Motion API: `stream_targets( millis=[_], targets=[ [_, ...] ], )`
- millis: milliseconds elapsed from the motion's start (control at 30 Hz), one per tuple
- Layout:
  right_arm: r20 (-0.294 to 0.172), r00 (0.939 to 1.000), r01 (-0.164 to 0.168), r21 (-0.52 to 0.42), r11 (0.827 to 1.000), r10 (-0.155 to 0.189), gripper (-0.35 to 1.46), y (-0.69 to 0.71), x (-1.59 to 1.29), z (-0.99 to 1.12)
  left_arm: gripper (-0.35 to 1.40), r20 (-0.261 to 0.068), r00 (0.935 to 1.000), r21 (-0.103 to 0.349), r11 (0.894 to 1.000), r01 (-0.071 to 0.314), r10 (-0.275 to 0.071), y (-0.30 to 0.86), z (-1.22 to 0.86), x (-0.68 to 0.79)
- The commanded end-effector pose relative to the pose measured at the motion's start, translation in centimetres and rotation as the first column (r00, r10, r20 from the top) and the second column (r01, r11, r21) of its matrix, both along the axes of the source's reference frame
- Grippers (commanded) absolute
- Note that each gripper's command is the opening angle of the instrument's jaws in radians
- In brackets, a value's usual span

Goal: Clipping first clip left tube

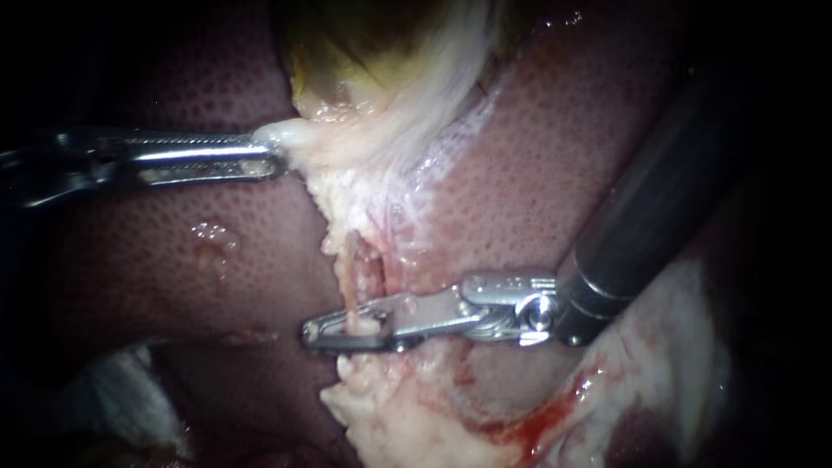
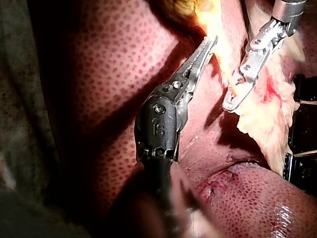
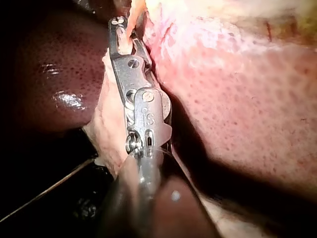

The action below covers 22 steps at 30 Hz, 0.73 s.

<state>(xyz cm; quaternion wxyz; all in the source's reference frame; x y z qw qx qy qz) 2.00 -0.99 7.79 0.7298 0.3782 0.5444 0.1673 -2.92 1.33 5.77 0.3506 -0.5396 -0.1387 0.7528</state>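
Right instrument (image 1: 334,332) jaws lie closed across the tube (image 1: 357,277), mid-scene on the near side of the gallbladder (image 1: 364,52), placed for clipping; left instrument (image 1: 276,156) jaws clamp the gallbladder's edge, apparently pulling left to tension the tube.

Bright light hits the liver (image 1: 537,173) by the jaws of the right instrument (image 1: 325,334). Far from them it goes dark. Wet spots shine.
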Motion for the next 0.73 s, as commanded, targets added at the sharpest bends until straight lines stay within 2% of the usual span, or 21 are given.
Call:
stream_targets(
  millis=[33,733],
  targets=[
    [0.010,0.9999,0.007,-0.007,1.000,-0.007,-0.35,0.02,-0.01,0.00,-0.35,0.000,1.0000,0.000,1.000,0.000,0.000,0.00,0.00,0.00],
    [0.022,0.9996,0.016,0.001,1.000,-0.016,-0.35,-0.01,-0.02,0.00,-0.35,0.000,1.0000,0.000,1.000,0.000,0.000,0.00,0.01,0.00]
  ],
)
